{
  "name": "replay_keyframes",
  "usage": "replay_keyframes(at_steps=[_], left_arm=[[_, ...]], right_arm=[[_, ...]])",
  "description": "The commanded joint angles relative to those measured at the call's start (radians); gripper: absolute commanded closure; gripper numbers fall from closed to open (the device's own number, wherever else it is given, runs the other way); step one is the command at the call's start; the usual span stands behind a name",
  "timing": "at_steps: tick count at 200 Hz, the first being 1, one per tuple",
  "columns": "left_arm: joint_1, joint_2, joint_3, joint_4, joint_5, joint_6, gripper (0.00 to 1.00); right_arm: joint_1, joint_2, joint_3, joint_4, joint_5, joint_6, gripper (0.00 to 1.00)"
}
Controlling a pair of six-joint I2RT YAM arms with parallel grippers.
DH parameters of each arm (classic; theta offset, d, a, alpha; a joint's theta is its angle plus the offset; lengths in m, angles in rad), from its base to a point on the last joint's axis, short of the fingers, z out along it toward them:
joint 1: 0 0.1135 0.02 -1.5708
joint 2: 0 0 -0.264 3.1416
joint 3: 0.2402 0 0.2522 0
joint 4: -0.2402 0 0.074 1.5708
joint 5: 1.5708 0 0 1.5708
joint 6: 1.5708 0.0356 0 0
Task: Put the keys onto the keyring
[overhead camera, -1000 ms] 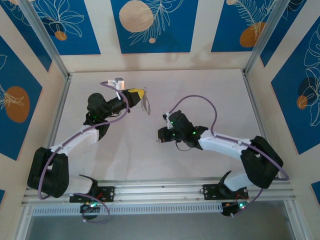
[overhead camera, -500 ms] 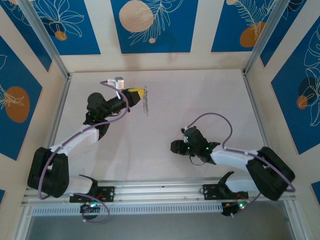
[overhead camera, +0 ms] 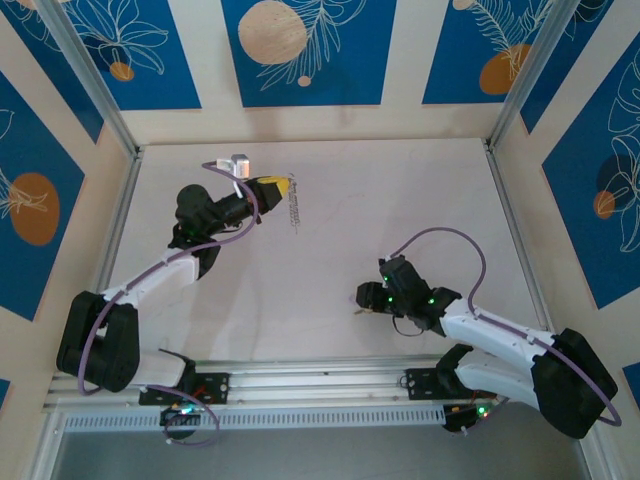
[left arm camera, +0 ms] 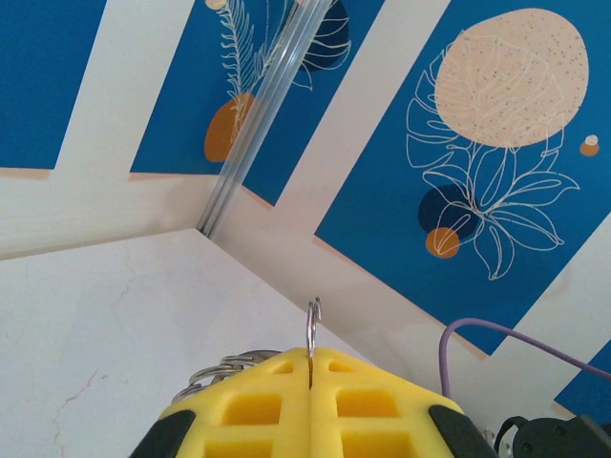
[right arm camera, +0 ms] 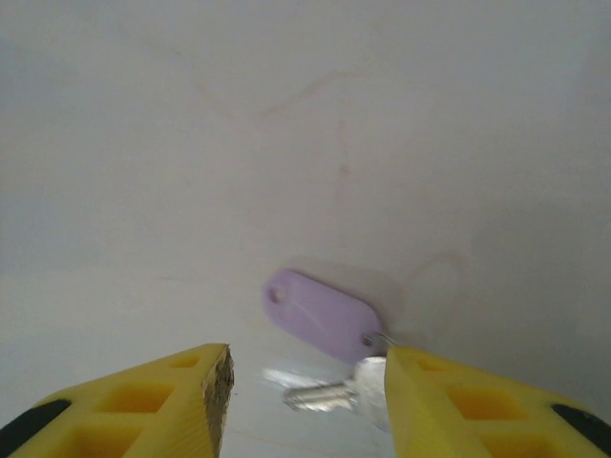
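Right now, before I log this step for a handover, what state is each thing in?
left claw: shut, clamped on the keyring.
keyring: pinched edge-on, loop poking out of the claw.
right claw: open, low over the key.
key: lying flat on the table, ungripped.

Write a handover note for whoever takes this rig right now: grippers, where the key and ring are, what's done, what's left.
Left gripper: shut on the keyring over the far-left part of the table. The ring's edge pokes out between the fingers.
Right gripper: open, low over the table near the front.
Lilac-headed key: lying flat on the table just ahead of the right gripper's open jaws, not gripped.
Done: ring is in hand.
Left: grasp the key, carry it to the ring, thread it on.
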Motion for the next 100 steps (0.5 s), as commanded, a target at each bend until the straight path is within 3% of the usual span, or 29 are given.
replay_keyframes(at_steps=[1, 38, 100], left_arm=[[-0.002, 0.001, 0.039, 0.059, 0.021, -0.008, 1.0], [-0.006, 0.002, 0.045, 0.054, 0.024, -0.008, 1.0], [-0.007, 0.004, 0.046, 0.054, 0.022, -0.008, 1.0]], right_arm=[[-0.002, -0.002, 0.031, -0.12, 0.063, 0.065, 0.53], [-0.01, 0.029, 0.042, -0.119, 0.067, 0.106, 0.53], [-0.061, 0.101, 0.03, 0.022, -0.025, 0.013, 0.54]])
